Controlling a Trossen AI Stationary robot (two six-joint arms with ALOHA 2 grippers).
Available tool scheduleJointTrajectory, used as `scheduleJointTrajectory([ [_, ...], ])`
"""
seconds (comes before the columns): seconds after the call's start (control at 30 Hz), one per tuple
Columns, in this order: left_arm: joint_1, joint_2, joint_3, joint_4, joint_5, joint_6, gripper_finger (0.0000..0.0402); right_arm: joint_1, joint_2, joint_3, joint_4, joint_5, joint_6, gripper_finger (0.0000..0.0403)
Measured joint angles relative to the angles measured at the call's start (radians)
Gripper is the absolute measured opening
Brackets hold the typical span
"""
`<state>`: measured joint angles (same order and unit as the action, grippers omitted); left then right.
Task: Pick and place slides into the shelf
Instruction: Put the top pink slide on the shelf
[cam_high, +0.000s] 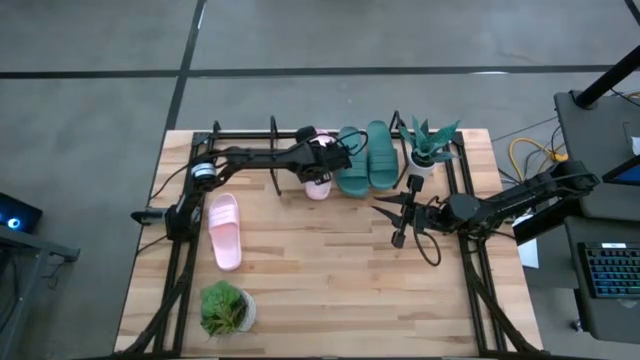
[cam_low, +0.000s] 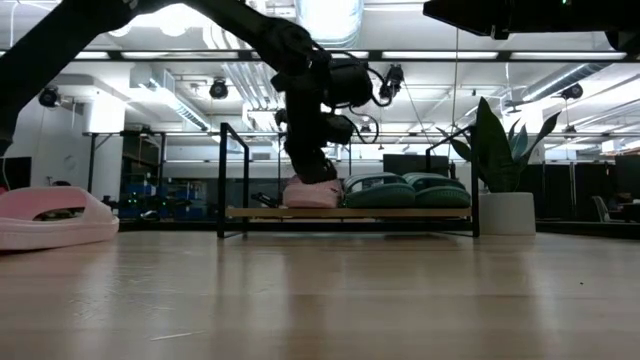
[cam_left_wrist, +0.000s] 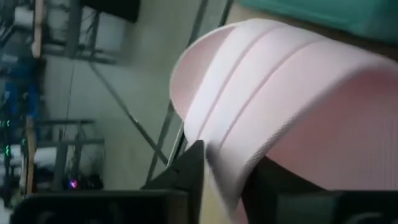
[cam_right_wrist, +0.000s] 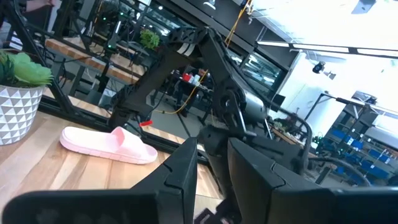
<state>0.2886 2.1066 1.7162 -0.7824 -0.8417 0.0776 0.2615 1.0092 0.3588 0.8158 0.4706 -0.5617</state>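
Pink slide (cam_high: 224, 231) lies loose on the table (cam_high: 320, 290) at the left, nearest the low camera, with a plant (cam_high: 226, 308) near its heel end. Further back, the left gripper (cam_high: 322, 166) is clamped on a second pink slide (cam_high: 318, 186), which sits on the shelf (cam_high: 250, 135) just beside two green slides (cam_high: 364, 157). Right of them stands a potted plant (cam_high: 428, 146). The right gripper (cam_high: 400, 213) hovers over the table with fingers spread, holding nothing.
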Motion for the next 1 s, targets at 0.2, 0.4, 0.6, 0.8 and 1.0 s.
scheduleJointTrajectory([
  [0.2, -0.014, -0.039, 0.002, -0.022, 0.056, 0.14, 0.0149, 0.0, 0.0, 0.0, -0.001, 0.0, 0.002, 0.0082],
  [0.4, -0.022, -0.071, -0.002, -0.032, 0.056, 0.22, 0.0174, 0.0, 0.0, 0.0, -0.004, 0.0, 0.002, 0.0082],
  [0.6, -0.023, -0.097, -0.005, -0.125, 0.058, 0.254, 0.0175, 0.0, 0.0, 0.0, -0.005, 0.0, 0.003, 0.0082],
  [0.8, -0.024, -0.097, -0.038, -0.116, 0.081, 0.382, 0.0176, 0.0, 0.0, 0.0, -0.008, 0.0, 0.003, 0.0082],
  [1.0, -0.023, -0.097, -0.04, -0.109, 0.089, 0.405, 0.0176, 0.0, 0.0, 0.0, -0.008, 0.0, 0.003, 0.0082],
])
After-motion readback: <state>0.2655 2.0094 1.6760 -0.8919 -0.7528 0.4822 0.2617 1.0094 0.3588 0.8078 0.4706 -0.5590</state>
